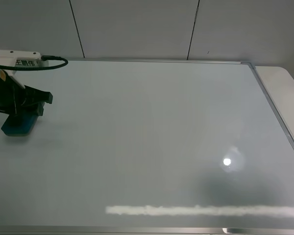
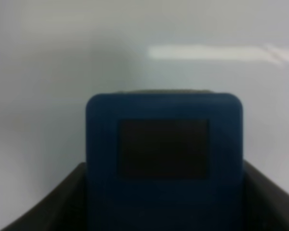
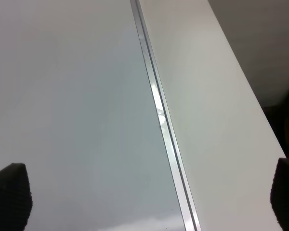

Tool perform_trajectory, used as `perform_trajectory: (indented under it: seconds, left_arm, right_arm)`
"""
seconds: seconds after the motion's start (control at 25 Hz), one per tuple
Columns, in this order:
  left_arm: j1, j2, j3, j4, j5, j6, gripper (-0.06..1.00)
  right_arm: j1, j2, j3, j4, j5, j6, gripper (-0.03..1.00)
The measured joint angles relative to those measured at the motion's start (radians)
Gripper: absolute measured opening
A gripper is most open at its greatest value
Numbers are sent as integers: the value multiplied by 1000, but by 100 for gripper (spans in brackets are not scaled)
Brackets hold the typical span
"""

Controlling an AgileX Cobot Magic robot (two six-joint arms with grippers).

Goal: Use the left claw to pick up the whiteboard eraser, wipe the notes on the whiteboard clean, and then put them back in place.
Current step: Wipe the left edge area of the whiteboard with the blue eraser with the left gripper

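Near the left edge of the whiteboard (image 1: 152,127), the whiteboard eraser (image 1: 18,125) is a teal-blue block held tilted over the glossy white surface. Whether its underside actually presses on the board cannot be told. The left claw (image 1: 34,110) reaches in from the left side of the high view and is clamped on the eraser. In the left wrist view the blue block (image 2: 164,154), with a dark rectangular patch on its top, fills the space between the two black fingers (image 2: 53,202), which bear against its sides. Above the claw sits the white wrist module (image 1: 17,58), with a black cable (image 1: 54,63) looping out of it over the board's upper left corner.

Farther out on the board, a small bright light spot (image 1: 227,161) shows toward the lower right, and a long white glare streak (image 1: 201,210) runs along the near edge. A thin silver frame (image 1: 274,110) borders the board, and a white table (image 1: 284,83) shows beyond its right side. A grey panelled wall (image 1: 137,24) stands behind.

The right gripper (image 3: 148,192) appears only in its own wrist view. Its jaws are spread wide and hold nothing, with one dark fingertip (image 3: 9,187) over the board and the other past the frame, over the table.
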State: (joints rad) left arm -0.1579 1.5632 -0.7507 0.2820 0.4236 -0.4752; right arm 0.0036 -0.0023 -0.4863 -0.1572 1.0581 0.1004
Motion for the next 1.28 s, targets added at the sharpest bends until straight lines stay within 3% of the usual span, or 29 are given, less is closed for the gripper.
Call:
perform_trajectory:
  seconds: [0.2,0.32,0.64,1.28]
  left_arm:
    - [46,0,132,14,-232,30,55]
    - [53,8,156,49,-301,33,55]
    - [53,109,156,71,-330,75,55]
    - [53,115,157,70,-338,78,55]
  right_arm:
    - [0,0,0,0,0,0,99]
    - [0,0,0,0,0,0,99]
    - [0,0,0,0,0,0,99]
    - [0,0,0,0,0,0,99]
